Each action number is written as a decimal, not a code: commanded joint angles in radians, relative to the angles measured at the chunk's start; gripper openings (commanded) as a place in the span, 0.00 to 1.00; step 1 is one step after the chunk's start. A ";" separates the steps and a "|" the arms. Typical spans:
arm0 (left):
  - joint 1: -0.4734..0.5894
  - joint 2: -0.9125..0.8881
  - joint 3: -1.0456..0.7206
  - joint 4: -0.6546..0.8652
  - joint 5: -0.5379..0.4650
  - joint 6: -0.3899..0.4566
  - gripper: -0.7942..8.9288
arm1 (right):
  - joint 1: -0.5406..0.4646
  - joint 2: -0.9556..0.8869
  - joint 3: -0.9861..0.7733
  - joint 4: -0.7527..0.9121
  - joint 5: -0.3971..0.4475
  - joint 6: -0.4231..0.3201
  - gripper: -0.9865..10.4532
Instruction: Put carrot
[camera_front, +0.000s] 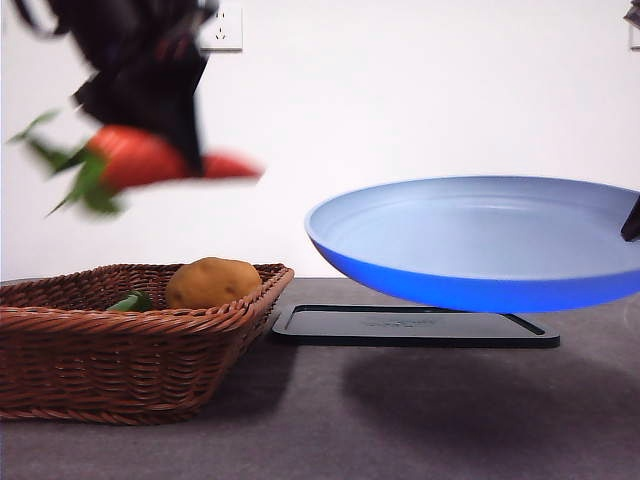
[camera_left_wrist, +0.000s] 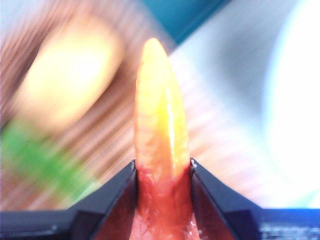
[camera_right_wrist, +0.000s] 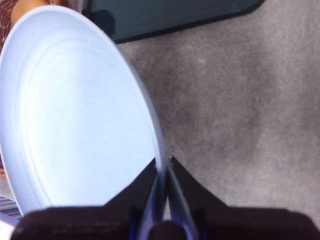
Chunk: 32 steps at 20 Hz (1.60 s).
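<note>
My left gripper (camera_front: 175, 140) is shut on the orange-red carrot (camera_front: 140, 157) and holds it in the air above the wicker basket (camera_front: 120, 350), green leaves pointing left, blurred by motion. The left wrist view shows the carrot (camera_left_wrist: 160, 125) clamped between the black jaws, its tip pointing away. My right gripper (camera_right_wrist: 164, 167) is shut on the rim of a blue plate (camera_right_wrist: 75, 110) and holds it tilted in the air above the table, in front of the black tray (camera_front: 415, 325). The plate (camera_front: 480, 240) shows at the right in the front view.
A yellow-brown potato (camera_front: 212, 282) and a bit of green (camera_front: 130, 300) lie in the basket at the left. The black tray lies flat on the grey table (camera_front: 400, 420) behind the plate. A white wall with a socket (camera_front: 220, 28) is behind.
</note>
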 joint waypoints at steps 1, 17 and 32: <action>-0.029 0.014 0.074 0.037 0.268 -0.059 0.17 | 0.006 0.023 0.009 0.013 -0.012 0.058 0.09; -0.442 0.238 0.080 0.281 0.047 -0.076 0.18 | 0.008 0.058 0.009 0.000 -0.064 0.057 0.09; -0.413 0.027 0.082 0.165 0.026 -0.160 0.32 | -0.010 0.163 0.009 0.008 -0.060 0.052 0.09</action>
